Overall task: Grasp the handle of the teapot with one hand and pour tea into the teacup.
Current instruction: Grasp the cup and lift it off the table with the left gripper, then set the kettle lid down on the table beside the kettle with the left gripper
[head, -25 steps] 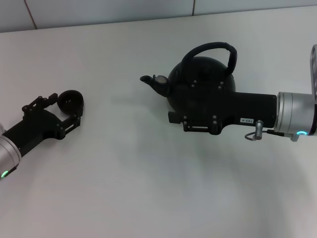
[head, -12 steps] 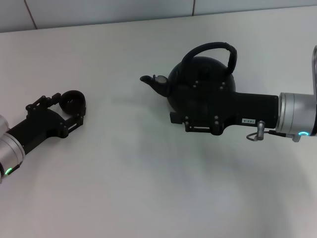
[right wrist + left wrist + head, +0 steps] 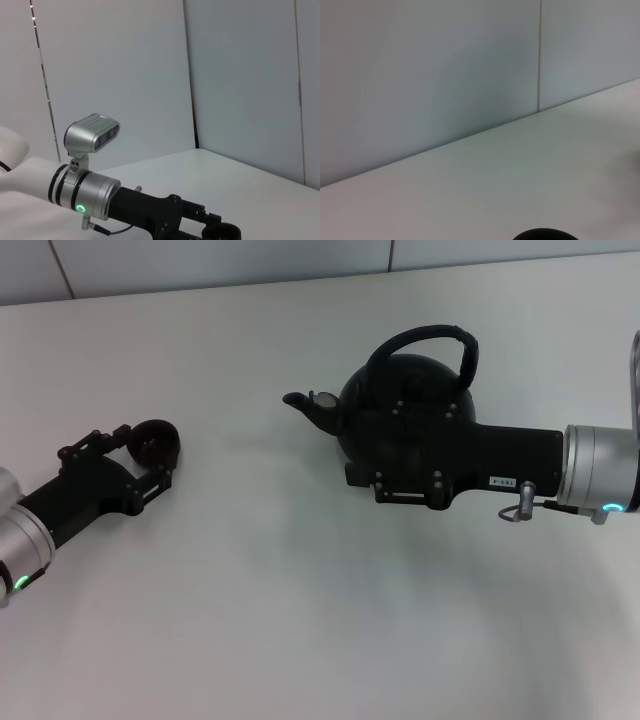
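On the white tabletop (image 3: 300,590), the left tool (image 3: 148,452) is clamped on the teacup (image 3: 155,441), which sits between its fingers. Well off to that tool's right, the teapot (image 3: 405,405) has its spout turned toward the cup and its handle (image 3: 420,338) arching above. The right tool (image 3: 365,480) lies in front of the teapot's body; I cannot tell how its fingers stand.
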`<act>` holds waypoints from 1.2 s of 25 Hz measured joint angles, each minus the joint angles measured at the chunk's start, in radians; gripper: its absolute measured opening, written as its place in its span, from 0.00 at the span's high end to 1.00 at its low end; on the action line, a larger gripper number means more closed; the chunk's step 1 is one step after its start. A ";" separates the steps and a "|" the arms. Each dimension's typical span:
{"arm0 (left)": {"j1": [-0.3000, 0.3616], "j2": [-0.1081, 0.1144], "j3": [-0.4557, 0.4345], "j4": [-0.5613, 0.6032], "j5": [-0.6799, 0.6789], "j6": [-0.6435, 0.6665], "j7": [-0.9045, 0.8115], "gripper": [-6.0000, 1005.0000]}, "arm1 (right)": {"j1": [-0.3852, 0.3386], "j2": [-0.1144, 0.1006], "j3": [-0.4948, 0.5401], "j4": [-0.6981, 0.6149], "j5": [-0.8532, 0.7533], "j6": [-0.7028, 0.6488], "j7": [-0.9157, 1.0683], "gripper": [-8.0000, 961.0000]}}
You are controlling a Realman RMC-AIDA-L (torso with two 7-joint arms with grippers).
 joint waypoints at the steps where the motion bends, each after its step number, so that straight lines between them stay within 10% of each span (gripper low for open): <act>1: 0.000 0.000 0.000 0.000 0.000 0.000 0.000 0.33 | 0.000 0.000 0.000 0.000 0.000 0.000 0.000 0.26; 30: -0.016 0.000 0.288 0.095 0.000 0.031 -0.113 0.33 | 0.000 0.000 -0.002 0.002 0.000 0.010 0.000 0.26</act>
